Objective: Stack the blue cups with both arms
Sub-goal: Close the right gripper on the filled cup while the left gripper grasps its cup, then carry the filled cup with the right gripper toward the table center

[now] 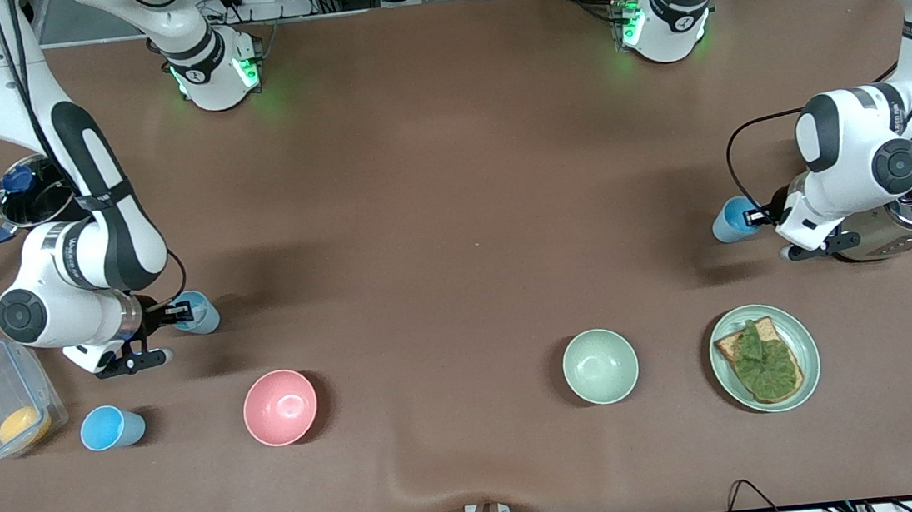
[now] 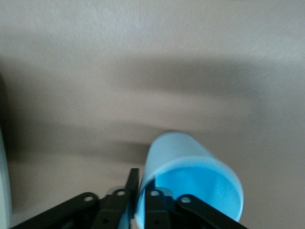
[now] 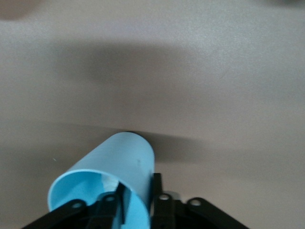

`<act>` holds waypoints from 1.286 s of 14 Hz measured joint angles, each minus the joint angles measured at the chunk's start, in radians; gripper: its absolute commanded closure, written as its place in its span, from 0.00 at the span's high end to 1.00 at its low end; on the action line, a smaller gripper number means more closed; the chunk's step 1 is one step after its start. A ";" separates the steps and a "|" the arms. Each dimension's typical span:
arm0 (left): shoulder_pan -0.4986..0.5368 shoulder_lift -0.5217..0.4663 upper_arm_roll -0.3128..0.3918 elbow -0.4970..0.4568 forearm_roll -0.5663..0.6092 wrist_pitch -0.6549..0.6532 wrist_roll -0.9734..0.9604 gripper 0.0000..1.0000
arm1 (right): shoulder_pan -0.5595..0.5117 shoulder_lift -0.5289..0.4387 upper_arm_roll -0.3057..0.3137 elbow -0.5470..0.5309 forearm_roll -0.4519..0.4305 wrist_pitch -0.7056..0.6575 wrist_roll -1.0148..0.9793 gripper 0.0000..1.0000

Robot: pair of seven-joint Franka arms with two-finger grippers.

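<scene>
From the front view, we're closing on a cup at each end of the desk point(image 1: 451, 206): the right gripper point(image 1: 177, 314) is closing on the wall of one blue cup point(image 1: 200, 312) near the right arm's end, and the left gripper point(image 1: 756, 216) is doing the same to another blue cup point(image 1: 733, 219) by the toaster point(image 1: 905, 223) at the left arm's end. So the two cups are sitting well apart, with the whole middle of the desk between them, and that gap is what we're thinking the next move has to close. A third blue cup point(image 1: 111, 427) is standing loose, nearer the camera than the right gripper, beside the clear container point(image 1: 2, 408); the right arm is clearly the nearer one to it. In the left wrist view, the fingers point(image 2: 155, 210) are closing on the rim of the cup point(image 2: 186, 181), one inside and one outside, with the cup's long axis running away from the wrist and the mouth facing the camera. In the right wrist view it's the same deal: fingers point(image 3: 162, 202) closing on the wall of the cup point(image 3: 114, 176), its axis pointing away, base farthest off.
</scene>
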 measured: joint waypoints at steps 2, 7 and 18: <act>-0.001 -0.033 -0.036 0.002 0.000 -0.007 -0.046 0.00 | 0.018 -0.002 0.001 0.018 0.001 -0.034 0.001 0.00; -0.012 -0.113 -0.121 0.003 0.000 -0.057 -0.200 0.00 | 0.129 -0.026 0.012 0.124 0.009 -0.217 0.141 0.00; -0.010 -0.233 -0.176 0.097 -0.008 -0.203 -0.295 0.00 | 0.663 -0.041 0.035 0.097 0.134 -0.225 0.539 0.00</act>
